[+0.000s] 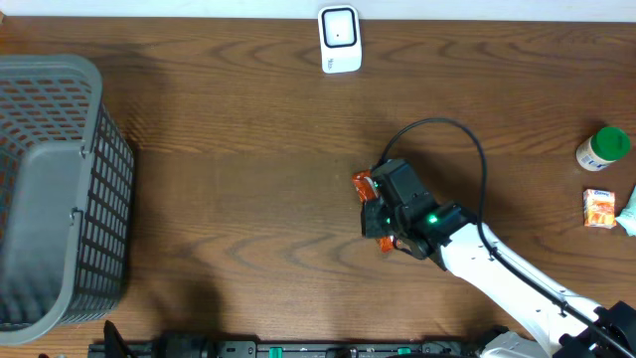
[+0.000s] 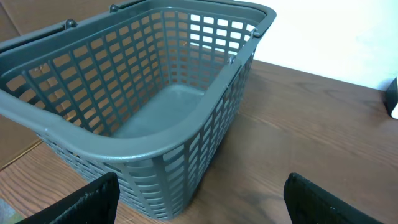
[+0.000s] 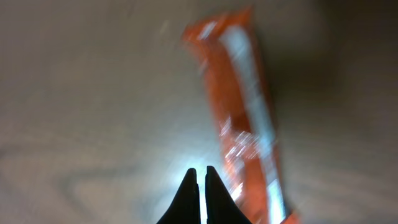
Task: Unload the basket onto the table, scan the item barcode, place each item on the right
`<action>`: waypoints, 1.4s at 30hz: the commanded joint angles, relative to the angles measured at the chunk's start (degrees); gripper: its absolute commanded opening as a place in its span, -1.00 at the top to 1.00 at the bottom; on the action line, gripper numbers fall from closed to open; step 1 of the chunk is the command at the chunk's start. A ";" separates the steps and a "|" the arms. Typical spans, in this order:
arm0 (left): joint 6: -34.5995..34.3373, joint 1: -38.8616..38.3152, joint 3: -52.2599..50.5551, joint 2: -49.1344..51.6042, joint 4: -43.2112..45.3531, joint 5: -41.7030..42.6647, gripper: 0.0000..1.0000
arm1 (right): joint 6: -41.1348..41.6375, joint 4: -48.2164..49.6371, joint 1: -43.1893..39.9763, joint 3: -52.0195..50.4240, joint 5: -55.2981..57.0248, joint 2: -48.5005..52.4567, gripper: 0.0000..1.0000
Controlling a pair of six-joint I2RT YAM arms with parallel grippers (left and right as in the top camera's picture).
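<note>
Right arm, overhead: the right end effector (image 3: 199, 175) sits over the middle of the counter (image 1: 248, 149), directly above the orange packet (image 1: 364, 185). The wrist housing covers most of the packet. Only one orange end shows at the upper left of the housing and another at its lower edge.

Right wrist view (blurred): the two dark fingers (image 3: 186, 199) are pressed together at the tips with nothing between them. The orange packet (image 3: 245, 112) lies flat on the wood just to the right of the fingertips, long axis running away from the camera and leaning slightly left. A pale stripe runs along its length. No barcode can be read through the blur, and I cannot tell if the fingers touch the wrapper edge.

Left arm: the left end effector (image 2: 202, 186) is spread wide, one dark finger (image 2: 93, 199) in each lower corner of its wrist view, holding nothing. It faces the grey basket (image 2: 143, 81), which stands upright at the left end of the counter.

Scanner (image 1: 340, 40): a white unit at the far edge of the counter, well apart from the packet.

Far right of the counter: a green-capped bottle (image 1: 603, 147) and a small orange box (image 1: 598, 208) just in front of it, both well apart from the right end effector.
</note>
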 commanded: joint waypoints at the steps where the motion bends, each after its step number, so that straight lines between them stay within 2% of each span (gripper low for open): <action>1: -0.09 0.22 0.13 0.13 0.07 -0.15 -0.70 | 0.94 2.45 -2.16 0.33 10.58 0.15 0.97; 6: -0.09 0.22 0.13 0.13 0.07 -0.15 -0.69 | -1.88 7.69 -5.49 0.33 11.21 4.94 0.98; 13: -0.09 0.22 0.13 0.13 0.07 -0.15 -0.69 | -4.44 15.34 -6.05 0.35 3.37 13.51 0.98; 42: -0.11 0.22 0.13 0.13 0.07 -0.15 -0.69 | -6.82 9.79 2.40 1.11 1.57 12.28 0.98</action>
